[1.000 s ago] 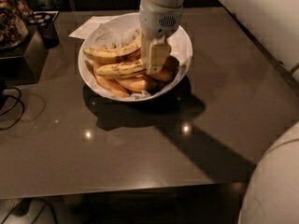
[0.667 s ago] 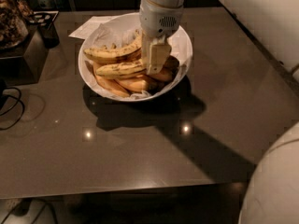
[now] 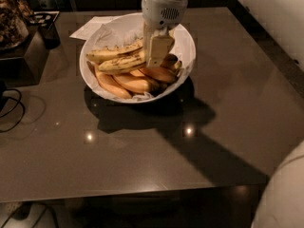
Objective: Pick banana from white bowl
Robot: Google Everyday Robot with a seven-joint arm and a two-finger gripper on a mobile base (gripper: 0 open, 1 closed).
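Where the table [image 3: 52, 141] carries the white bowl [image 3: 83, 68], the banana [image 3: 116, 60] lies across its middle atop orange bananas [image 3: 135, 83], its right end hidden behind the down-pointing gripper [image 3: 157, 51], whose grip is closed.

Claw [image 3: 158, 53] sits inside the bowl [image 3: 188, 41], right of its centre, down among the fruit. The banana pair [image 3: 116, 61] lies directly left of the claw, its right end meeting it. Other bananas [image 3: 135, 83] lie in front of the claw, under the pair. The bowl stands on the tabletop [image 3: 142, 151]. A paper sheet [image 3: 90, 27] lies behind and left of the claw, partly under the bowl. A cable [image 3: 12, 109] lies far left.
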